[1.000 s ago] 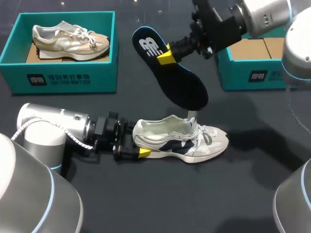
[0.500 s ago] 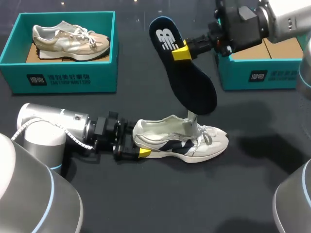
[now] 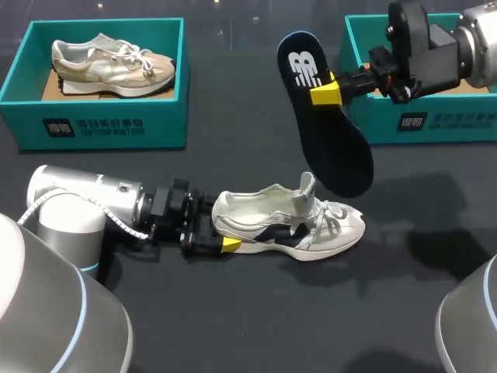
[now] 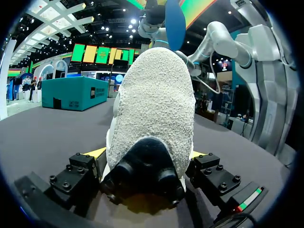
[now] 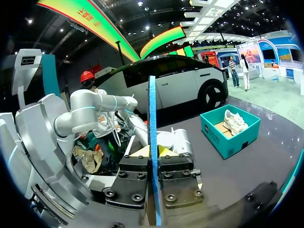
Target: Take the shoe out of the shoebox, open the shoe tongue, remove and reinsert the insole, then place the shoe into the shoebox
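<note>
A white and navy shoe (image 3: 287,221) stands upright on the dark table, toe to the right, tongue raised. My left gripper (image 3: 219,227) holds its heel; in the left wrist view the fuzzy heel (image 4: 154,109) fills the gap of the gripper (image 4: 147,154), and both yellow tips touch its sides. My right gripper (image 3: 324,92) is shut on the dark blue insole (image 3: 326,132), which hangs tilted in the air above and right of the shoe, clear of it. In the right wrist view the insole (image 5: 152,123) stands edge-on between the gripper's (image 5: 153,154) shut fingers.
A teal shoebox (image 3: 101,128) at the back left holds a beige shoe (image 3: 112,62). A second teal shoebox (image 3: 435,124) stands at the back right, partly behind my right arm. Bare dark table lies in front of the white shoe.
My right gripper has carried the insole up and to the right, out of the shoe's opening. The left arm and the shoe have stayed still.
</note>
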